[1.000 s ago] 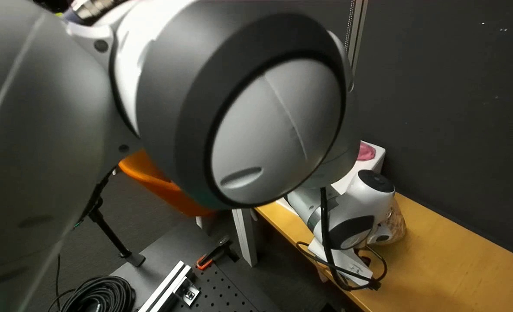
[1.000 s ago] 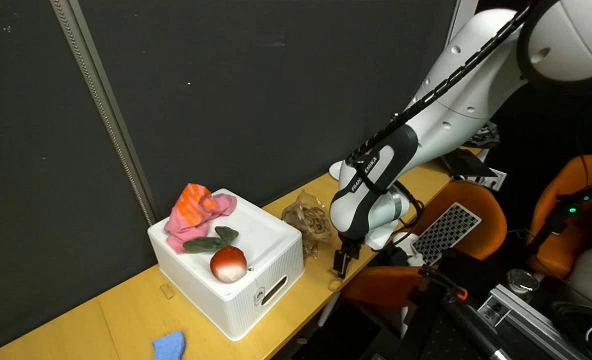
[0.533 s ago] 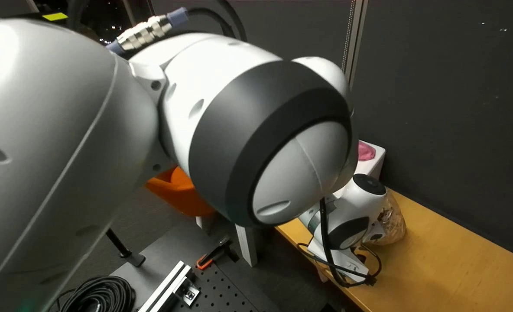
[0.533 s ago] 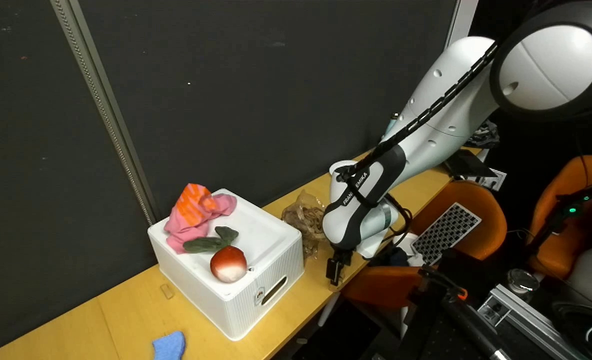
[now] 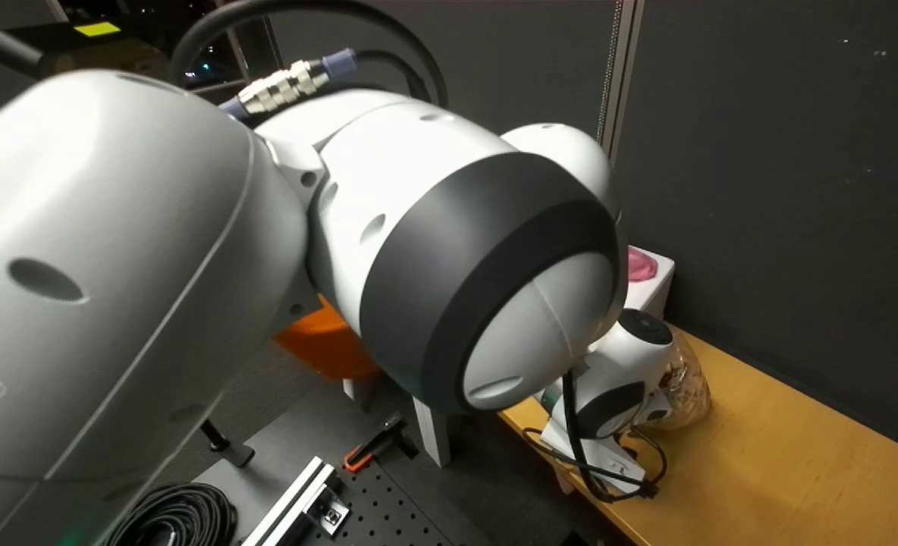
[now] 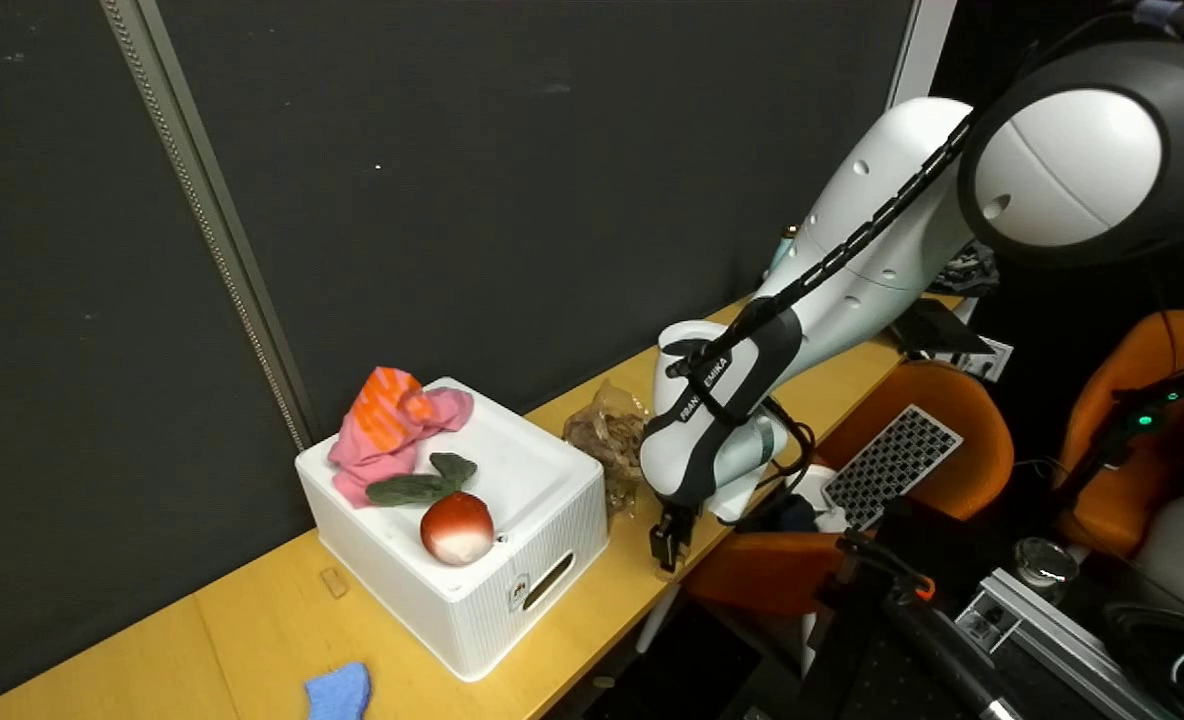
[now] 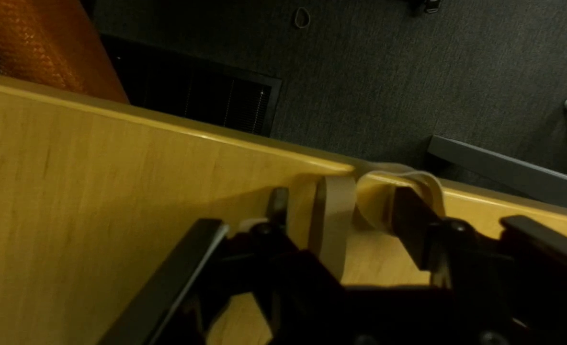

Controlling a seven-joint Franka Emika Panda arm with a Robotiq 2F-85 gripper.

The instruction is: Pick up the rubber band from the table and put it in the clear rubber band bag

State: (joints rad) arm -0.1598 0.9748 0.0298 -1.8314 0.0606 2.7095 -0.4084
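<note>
"How does the gripper point(image 7: 342, 211) stand?"

"Its jaws are apart in the wrist view, with the fingers point(image 7: 413, 225) reaching up from the lower part of the frame, low over the edge of the table point(image 7: 96, 191)."

"And the rubber band point(image 7: 339, 215)?"

"Between them, just right of the frame's centre: a tan strip whose long axis runs nearly up and down the picture, one finger standing on each side of it. Closing should, by the look of it, press straight across the strip."

"Any snag?"

"Perhaps. A tan loop point(image 7: 437, 191) shows at the fingertip on the right of the frame, crossing the table's edge. Whether that finger is inside it, or whether strip and loop are the same band, cannot be told."

"Where does it go?"

"To the clear bag point(image 6: 607, 435), up and left of the gripper in an exterior view, just beside the white box point(image 6: 382, 570)."
</note>
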